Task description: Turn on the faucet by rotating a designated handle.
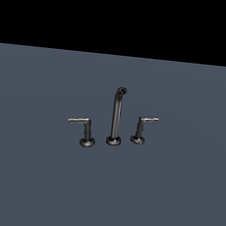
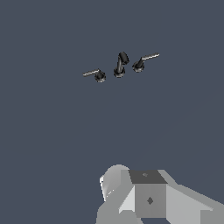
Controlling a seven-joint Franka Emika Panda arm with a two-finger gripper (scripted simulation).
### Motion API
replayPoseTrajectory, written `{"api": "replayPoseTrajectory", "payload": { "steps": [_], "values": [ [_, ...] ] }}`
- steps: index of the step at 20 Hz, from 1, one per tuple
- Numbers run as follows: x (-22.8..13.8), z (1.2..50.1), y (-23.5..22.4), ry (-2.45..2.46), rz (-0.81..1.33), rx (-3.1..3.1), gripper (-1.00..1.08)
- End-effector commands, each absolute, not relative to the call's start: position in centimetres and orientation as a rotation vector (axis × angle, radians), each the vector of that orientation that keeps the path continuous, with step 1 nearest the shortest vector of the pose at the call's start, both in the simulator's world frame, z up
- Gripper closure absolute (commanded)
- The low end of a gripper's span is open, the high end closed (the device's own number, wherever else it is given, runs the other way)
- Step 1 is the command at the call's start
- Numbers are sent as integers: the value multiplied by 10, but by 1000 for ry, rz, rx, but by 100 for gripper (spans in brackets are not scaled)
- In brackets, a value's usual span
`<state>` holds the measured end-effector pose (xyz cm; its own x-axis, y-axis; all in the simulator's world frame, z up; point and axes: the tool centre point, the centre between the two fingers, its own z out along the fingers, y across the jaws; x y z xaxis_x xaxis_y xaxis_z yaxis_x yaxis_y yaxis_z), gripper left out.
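In the wrist view, the gripper (image 2: pixel 146 199) fills the near edge as pale grey blocks, and whether its fingers are spread or pressed together cannot be told. Well beyond it, the faucet (image 1: pixel 116 116) stands on the grey floor (image 1: pixel 175 200). In the exterior view, the handle (image 1: pixel 86 130) sits at the spout's (image 1: pixel 116 110) 9 o'clock, untouched.

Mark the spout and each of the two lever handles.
spout (image 1: pixel 116 116), exterior view, mid-stem.
handle (image 1: pixel 87 130), exterior view's left, on its post.
smaller handle (image 1: pixel 140 130), exterior view's right, on its post.
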<state>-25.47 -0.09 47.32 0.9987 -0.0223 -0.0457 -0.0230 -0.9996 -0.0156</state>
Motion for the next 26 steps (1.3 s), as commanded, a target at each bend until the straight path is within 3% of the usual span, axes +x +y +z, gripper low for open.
{"api": "replayPoseTrajectory", "payload": {
  "steps": [1, 13, 26],
  "values": [
    [-255, 473, -1, 35, 71, -3124, 108],
    [-249, 451, 14, 160, 68, -3121, 108],
    [-223, 379, 58, 554, 57, -3078, 108]
  ]
}}
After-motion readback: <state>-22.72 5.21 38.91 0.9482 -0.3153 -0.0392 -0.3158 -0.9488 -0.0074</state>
